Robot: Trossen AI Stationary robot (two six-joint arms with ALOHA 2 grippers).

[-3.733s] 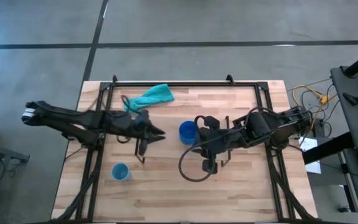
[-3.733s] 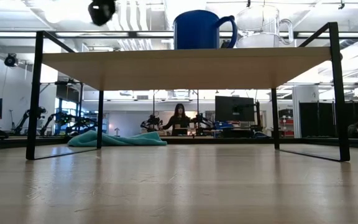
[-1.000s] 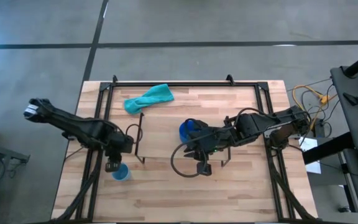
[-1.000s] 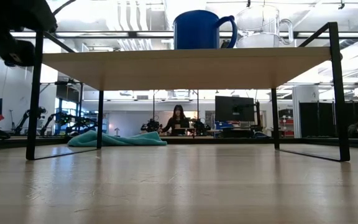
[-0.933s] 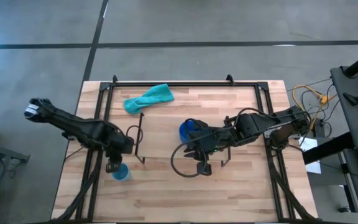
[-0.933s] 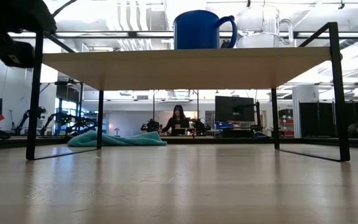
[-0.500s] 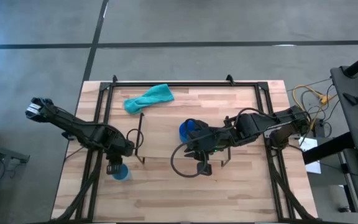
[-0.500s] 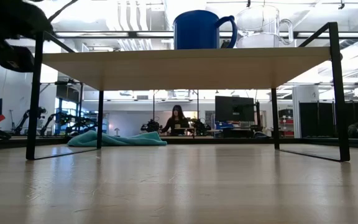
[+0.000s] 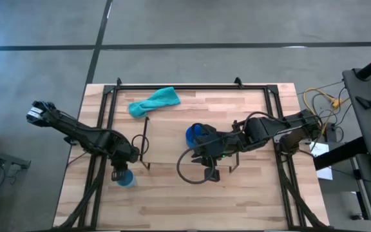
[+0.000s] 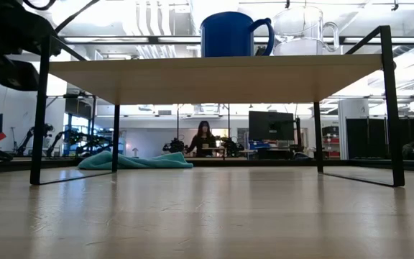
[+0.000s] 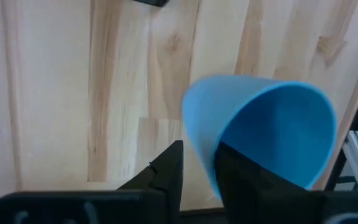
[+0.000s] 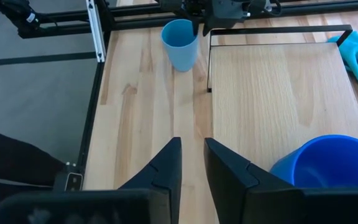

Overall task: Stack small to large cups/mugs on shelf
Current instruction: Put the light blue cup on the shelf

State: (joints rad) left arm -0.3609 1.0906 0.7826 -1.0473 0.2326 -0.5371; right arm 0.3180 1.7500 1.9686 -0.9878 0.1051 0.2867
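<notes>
The light-blue cup [image 9: 127, 179] stands upright on the table in front of the shelf's left end [image 12: 180, 42]. My left gripper [image 9: 121, 173] sits on its rim, closing on it [image 11: 197, 155]. The dark-blue mug [image 10: 228, 34] and the clear glass cup [image 10: 304, 32] stand side by side on the shelf [image 10: 214, 72]. The right arm hides the glass cup from above. My right gripper [image 9: 198, 152] hovers shut and empty over the shelf [image 9: 166, 151], just beside the mug [image 9: 192, 136], pointing toward the table's left edge [image 12: 192, 146]. My left gripper is closing on the light-blue cup's wall at the rim [image 11: 199, 138]. One finger [image 11: 166, 171] is outside the cup and the other [image 11: 241, 177] inside. The fingers come from above, pointing down. The cup stands upright with its base [image 12: 182, 66] on the table.
A teal cloth [image 9: 154, 100] lies crumpled near the far edge, behind the shelf. The shelf's thin black wire leg [image 12: 209, 62] stands close beside the light-blue cup. Black frame rails [image 9: 98, 129] run along the table's sides. A person [image 10: 205, 137] sits far off in the room.
My left arm has crept a little toward the near edge and settled lower at the light-blue cup; the cup has stayed in place. My right arm and the two vessels on the shelf have kept still.
</notes>
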